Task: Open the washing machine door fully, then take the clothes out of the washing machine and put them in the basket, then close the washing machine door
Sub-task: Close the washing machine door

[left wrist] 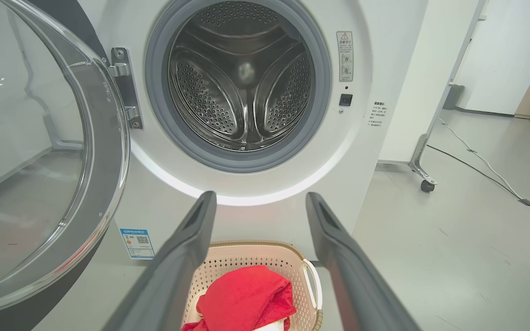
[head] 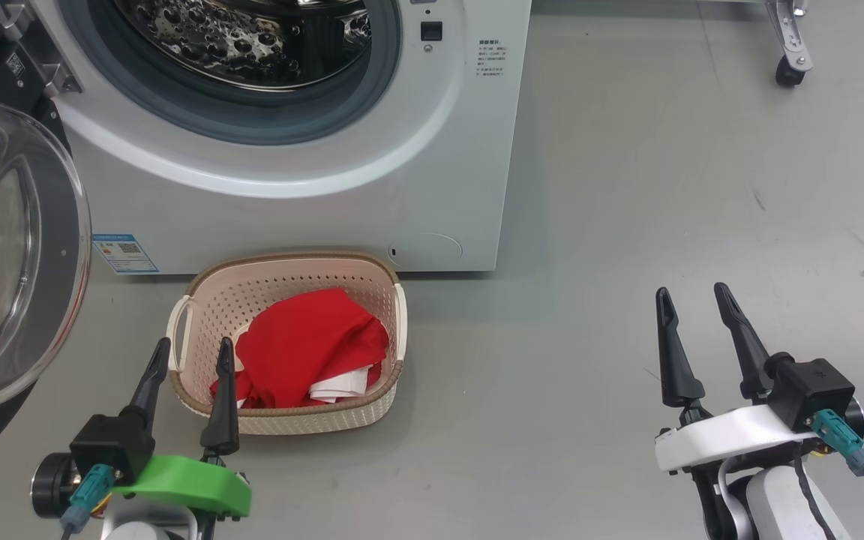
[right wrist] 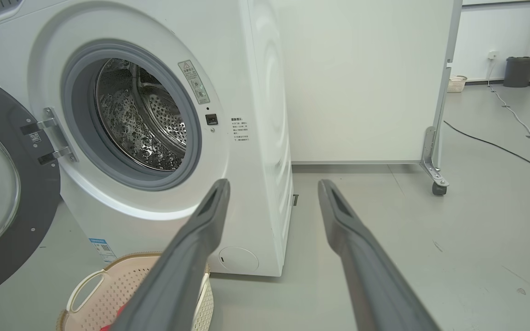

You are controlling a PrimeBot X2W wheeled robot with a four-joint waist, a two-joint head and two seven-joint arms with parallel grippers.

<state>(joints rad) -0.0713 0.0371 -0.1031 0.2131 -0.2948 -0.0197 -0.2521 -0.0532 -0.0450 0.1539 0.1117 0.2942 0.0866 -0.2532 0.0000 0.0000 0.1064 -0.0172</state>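
Note:
The white washing machine [head: 312, 202] stands with its steel drum [left wrist: 244, 78] showing bare inside. Its door [head: 4, 255], black-rimmed with a clear glass bowl, is swung wide open to the left. On the floor in front sits the cream basket [head: 199, 300], and the red and white clothes [head: 308, 349] lie in it. My left gripper [head: 193, 352] hovers open at the basket's near left corner, holding nothing. Off to the right, over bare floor, my right gripper [head: 693, 294] is open too. In the right wrist view the basket [right wrist: 108, 289] is at the bottom left.
A white panel on a castor foot [right wrist: 435, 181] stands right of the machine, with a cable [left wrist: 490, 174] running across the grey floor behind it. A dark bin [right wrist: 519, 71] and a small basket [right wrist: 456, 83] sit far back by the wall.

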